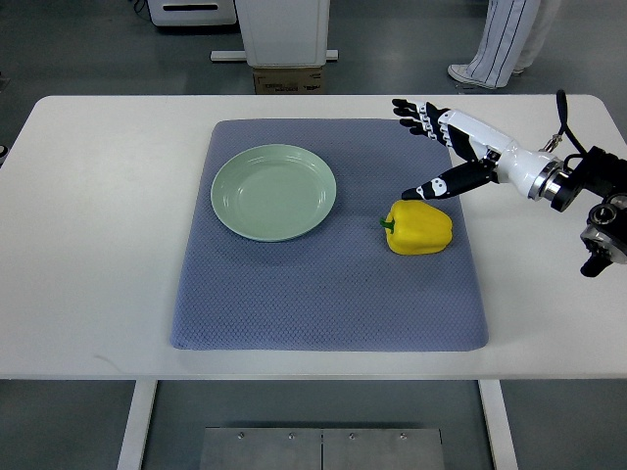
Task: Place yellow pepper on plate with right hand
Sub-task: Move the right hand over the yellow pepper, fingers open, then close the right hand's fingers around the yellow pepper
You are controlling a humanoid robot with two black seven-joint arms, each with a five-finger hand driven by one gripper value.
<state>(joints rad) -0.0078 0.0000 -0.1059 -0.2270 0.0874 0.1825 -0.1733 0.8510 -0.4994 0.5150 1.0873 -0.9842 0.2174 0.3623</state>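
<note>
Grey flooring, a cardboard box (288,79) under a white stand and the legs of a person (505,44) standing by are seen beyond the far edge of a white tabletop (98,225), on which a grey-blue mat (323,304) is spread. On the mat's upper left part a pale green plate (273,192) is set, bare of any load. To the right of the plate, well apart from it and near the mat's right edge, the yellow pepper (421,226) is laid on its side, its long axis running roughly left to right across the frame and its green stem pointed left, toward the plate. The right hand (431,152) is brought in from the right edge of the frame and is held just above and to the upper right of the pepper; its fingers are spread and nothing is grasped, the thumb being angled down toward the pepper's upper side, though contact cannot be confirmed from this view. No left hand is seen. The pepper is thus judged to lie down and slightly left of the hand, so that a short descent would be called for before closing, followed by a carry leftward to the plate.
</note>
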